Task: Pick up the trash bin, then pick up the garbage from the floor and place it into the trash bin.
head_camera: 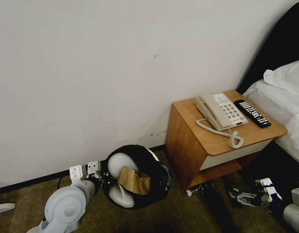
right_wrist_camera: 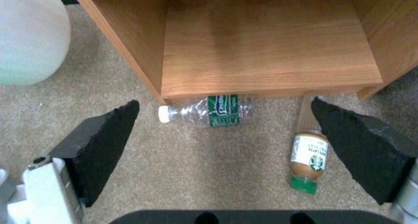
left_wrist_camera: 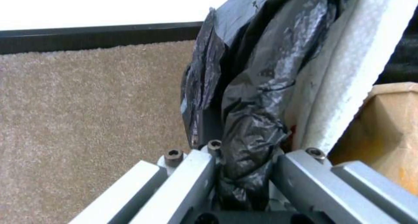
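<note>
pale grey rounded arm joint point(head_camera: 66, 207), silver pincer point(left_wrist_camera: 244, 171) bars with dark hex screws, black wedge-shaped pads point(right_wrist_camera: 98, 145)

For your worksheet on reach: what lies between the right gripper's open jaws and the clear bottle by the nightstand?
Bare carpet, seen in the right wrist view, separates the right gripper from the clear bottle.

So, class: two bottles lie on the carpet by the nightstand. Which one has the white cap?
The clear bottle with the green label, lying partly under the nightstand. The other, the brown bottle, has a green cap.
</note>
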Robot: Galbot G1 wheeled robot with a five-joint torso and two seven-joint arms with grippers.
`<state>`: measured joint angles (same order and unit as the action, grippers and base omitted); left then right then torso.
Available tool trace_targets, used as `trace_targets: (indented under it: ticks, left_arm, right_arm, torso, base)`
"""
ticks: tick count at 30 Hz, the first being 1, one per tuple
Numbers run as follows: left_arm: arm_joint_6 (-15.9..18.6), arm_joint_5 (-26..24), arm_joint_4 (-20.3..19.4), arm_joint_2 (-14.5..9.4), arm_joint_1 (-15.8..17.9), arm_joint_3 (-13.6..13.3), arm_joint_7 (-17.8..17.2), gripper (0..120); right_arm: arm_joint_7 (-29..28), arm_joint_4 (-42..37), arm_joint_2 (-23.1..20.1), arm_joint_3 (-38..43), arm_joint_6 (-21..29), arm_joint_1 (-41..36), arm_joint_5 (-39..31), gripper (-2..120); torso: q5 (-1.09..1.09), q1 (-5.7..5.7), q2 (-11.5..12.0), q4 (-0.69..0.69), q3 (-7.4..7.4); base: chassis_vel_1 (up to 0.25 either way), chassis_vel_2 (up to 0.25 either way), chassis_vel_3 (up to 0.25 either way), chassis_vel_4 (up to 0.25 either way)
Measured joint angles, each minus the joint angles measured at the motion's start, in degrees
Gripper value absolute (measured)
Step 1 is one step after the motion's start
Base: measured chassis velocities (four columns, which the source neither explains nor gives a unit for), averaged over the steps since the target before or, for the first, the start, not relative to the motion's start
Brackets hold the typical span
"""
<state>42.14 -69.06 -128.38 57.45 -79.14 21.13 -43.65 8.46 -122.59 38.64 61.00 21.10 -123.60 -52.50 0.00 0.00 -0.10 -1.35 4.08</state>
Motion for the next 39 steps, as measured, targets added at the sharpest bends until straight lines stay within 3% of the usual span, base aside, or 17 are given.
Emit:
trace_targets:
  ticks: [23,39]
  left_arm:
    - [0.0,0.8,0.0,0.0,-0.4,-0.2,0.3,0]
    - [0.0,1.4,0.1,0.5,-0.5,-0.2,0.5,0]
  right_arm:
    - [0.1,1.9,-0.1,1.5,-1.0,-0.4,0.2,100]
    - [-3.2,5.7,-2.7,1.2,2.6,0.1,3.8,100]
  torso:
    - [0.0,0.0,0.0,0.0,0.0]
    - [0.0,0.0,0.0,0.0,0.0]
  base:
    - [0.0,0.0,0.0,0.0]
    - [0.0,0.0,0.0,0.0]
